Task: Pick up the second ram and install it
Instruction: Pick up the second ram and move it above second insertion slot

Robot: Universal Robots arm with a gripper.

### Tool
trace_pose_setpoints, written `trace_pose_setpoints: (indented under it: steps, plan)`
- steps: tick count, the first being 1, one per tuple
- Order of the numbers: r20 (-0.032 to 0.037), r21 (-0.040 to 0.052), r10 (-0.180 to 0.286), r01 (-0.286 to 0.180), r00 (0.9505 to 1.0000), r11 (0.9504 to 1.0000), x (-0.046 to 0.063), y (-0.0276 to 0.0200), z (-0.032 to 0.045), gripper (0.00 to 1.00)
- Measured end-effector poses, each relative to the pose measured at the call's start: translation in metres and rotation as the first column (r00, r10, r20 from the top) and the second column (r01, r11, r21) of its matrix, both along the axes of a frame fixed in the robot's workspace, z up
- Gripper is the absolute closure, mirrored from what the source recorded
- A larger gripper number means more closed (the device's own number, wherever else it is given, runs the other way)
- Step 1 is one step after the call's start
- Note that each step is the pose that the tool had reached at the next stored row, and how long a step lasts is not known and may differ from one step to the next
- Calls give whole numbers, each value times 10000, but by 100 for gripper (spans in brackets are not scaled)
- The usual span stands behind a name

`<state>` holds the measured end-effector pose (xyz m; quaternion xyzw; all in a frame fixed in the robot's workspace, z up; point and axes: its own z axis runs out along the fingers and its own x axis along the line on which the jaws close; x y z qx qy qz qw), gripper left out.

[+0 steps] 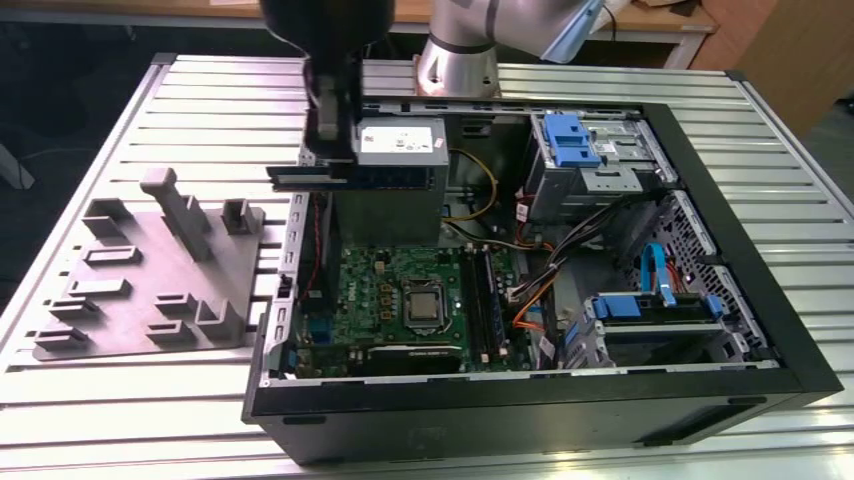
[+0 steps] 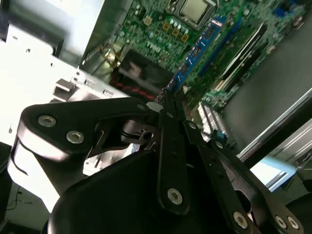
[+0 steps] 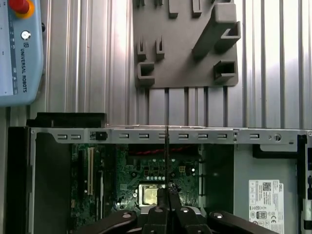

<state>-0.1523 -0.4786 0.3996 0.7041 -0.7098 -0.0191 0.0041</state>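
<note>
The gripper [image 1: 330, 158] has its jaws closed on the second ram [image 1: 387, 178], held level above the far-left side of the open case [image 1: 747, 330], by the grey power supply [image 1: 398, 145]; pickup looks done; seating it in the motherboard [image 1: 400, 290] is not yet done.

The second ram [image 1: 394, 177]: long, thin blue-green board, level and on edge, raised, upper left of centre in exterior view.

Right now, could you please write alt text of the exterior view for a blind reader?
The gripper holds the second ram level above the open computer case, by the grey power supply. The green motherboard lies below, and a grey fixture plate sits at the exterior view's left.
</note>
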Motion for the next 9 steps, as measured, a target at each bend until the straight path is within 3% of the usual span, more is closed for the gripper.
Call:
trace_pose_setpoints:
  steps: [9]
  plan:
    - [-16,1,0,0,10000,10000,351,0,-3,88]
